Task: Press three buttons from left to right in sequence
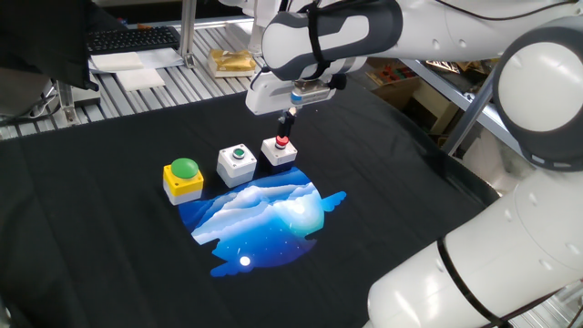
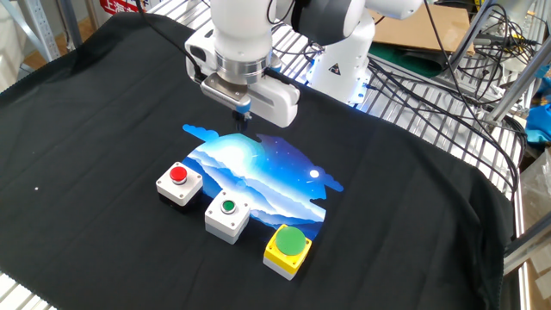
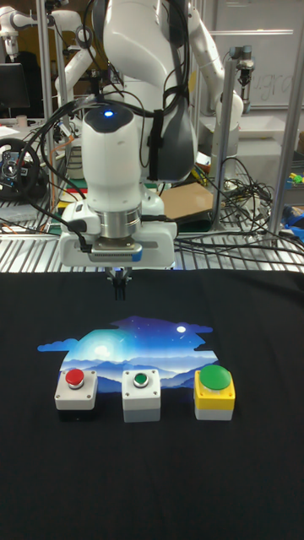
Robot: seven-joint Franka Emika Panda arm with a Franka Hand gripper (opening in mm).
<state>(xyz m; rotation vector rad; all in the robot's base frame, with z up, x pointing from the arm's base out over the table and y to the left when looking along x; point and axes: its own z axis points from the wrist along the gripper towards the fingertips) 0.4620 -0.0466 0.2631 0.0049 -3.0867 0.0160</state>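
Three buttons stand in a row along the edge of a blue printed mat (image 2: 258,172). One is a yellow box with a green dome (image 1: 183,178) (image 2: 287,248) (image 3: 214,392). Beside it is a white box with a small green button (image 1: 238,163) (image 2: 228,216) (image 3: 140,394), then a white box with a small red button (image 1: 279,150) (image 2: 179,183) (image 3: 75,392). My gripper (image 1: 290,118) (image 2: 244,117) (image 3: 119,289) hangs in the air over the middle of the mat, behind the row and apart from every box. Its fingertips are pressed together, holding nothing.
A black cloth (image 1: 109,246) covers the table. A keyboard (image 1: 132,39), papers and a yellow packet (image 1: 232,62) lie on the slatted bench beyond it. Cables and the robot base (image 2: 344,65) sit behind the mat. The arm's large white links (image 1: 510,182) overhang the right side.
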